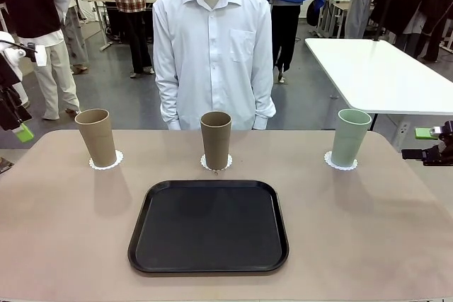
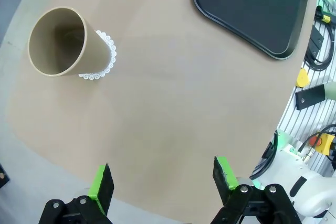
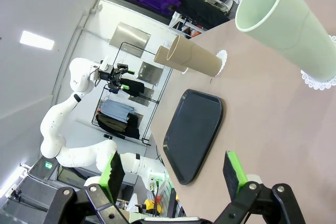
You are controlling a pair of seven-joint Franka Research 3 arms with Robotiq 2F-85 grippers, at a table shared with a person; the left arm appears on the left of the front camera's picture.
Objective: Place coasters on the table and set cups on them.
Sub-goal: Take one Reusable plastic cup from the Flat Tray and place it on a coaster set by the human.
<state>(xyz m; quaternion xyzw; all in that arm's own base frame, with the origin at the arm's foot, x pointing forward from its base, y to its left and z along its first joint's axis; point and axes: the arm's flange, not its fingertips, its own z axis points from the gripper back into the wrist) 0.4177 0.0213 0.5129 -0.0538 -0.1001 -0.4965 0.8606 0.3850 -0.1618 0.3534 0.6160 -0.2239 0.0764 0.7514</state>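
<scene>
Cups stand in a row on the table (image 1: 64, 231), each on its own doily – tan cup (image 1: 97, 136), brown cup (image 1: 216, 139), green cup (image 1: 350, 137). Left gripper (image 2: 164, 179) and right gripper (image 3: 175, 168) – fingers spread, empty.

3 cups upright in a row along far side of beige worktop (image 1: 64, 245), each on its own white lacy doily, well apart from each other. Left tan-brown cup (image 1: 96, 137) sits on left coaster (image 1: 106, 163); scalloped edge shows around base. Middle tan-brown cup (image 1: 216, 139) on middle coaster (image 1: 216, 166), just beyond worktop centre. Right mint green cup (image 1: 350, 137) on right coaster (image 1: 340, 163), nr right edge. All cups tall, tapered, matte, no handles, open mouths up; tan one looks empty in left wrist view.
</scene>
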